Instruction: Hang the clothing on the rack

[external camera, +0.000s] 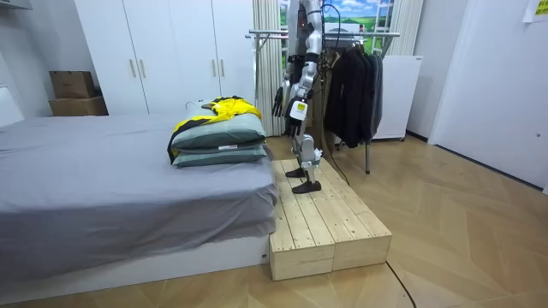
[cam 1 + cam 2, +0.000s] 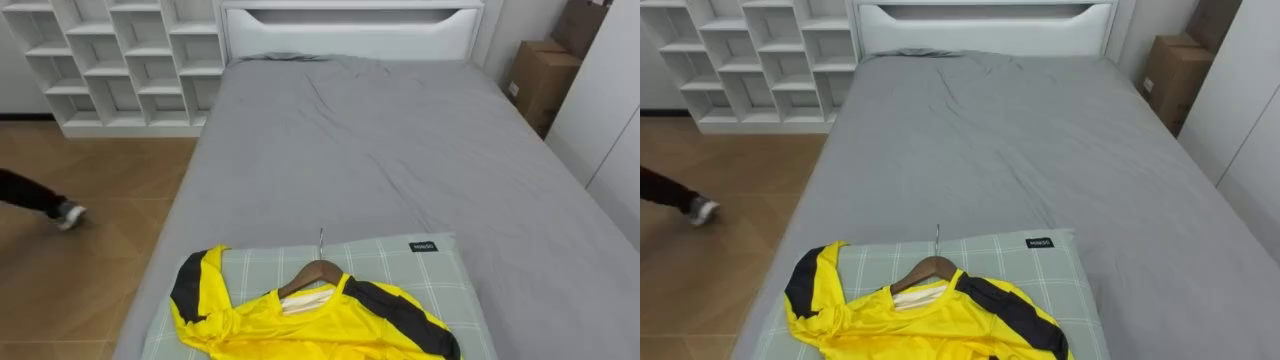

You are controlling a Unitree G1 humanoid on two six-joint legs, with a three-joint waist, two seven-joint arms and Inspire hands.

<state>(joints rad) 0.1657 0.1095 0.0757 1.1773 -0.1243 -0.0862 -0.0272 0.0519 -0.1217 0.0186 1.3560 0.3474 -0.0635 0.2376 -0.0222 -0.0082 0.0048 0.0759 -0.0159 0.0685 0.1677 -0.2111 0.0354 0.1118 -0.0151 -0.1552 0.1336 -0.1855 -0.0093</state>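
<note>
Bedroom with a pale wooden floor. Taking up most of the head views, a wide grey bed (image 2: pixel 400 170) with a lightly creased sheet and a white headboard (image 2: pixel 350 30) at the far end. On the robot's left of the bed, white cubby shelves (image 2: pixel 110 60); on its right, cardboard boxes (image 2: pixel 540 80) by the wall.

Seen from the room view: robot standing upright on a low wooden platform (image 1: pixel 330 222) set against the foot of the bed, facing the bed. Close behind, a clothes rack (image 1: pixel 360 36) carrying dark garments (image 1: pixel 351 85).

At the foot of the bed, stacked green checked pillows (image 2: pixel 400 265). Spread on top, the yellow shirt (image 2: pixel 300 325) with black panels, threaded on a wooden hanger (image 2: pixel 318 272), metal hook (image 2: pixel 321 240) pointing toward the headboard.

Left hand (image 1: pixel 280 101) hanging at the robot's side, apart from the shirt, fully open.

Judged as the opening step: shirt on its hanger, not yet picked up. Likely needed next: a bend and reach to the hanger's neck, a firm hold below the hook, then a turn to the rail behind.

Possible hindrances: soft pillows giving under pressure, loose sleeves dragging, garments crowding the rail, the platform edge underfoot. At the views' left edge, a person's shoe (image 2: pixel 68 215), well apart.
</note>
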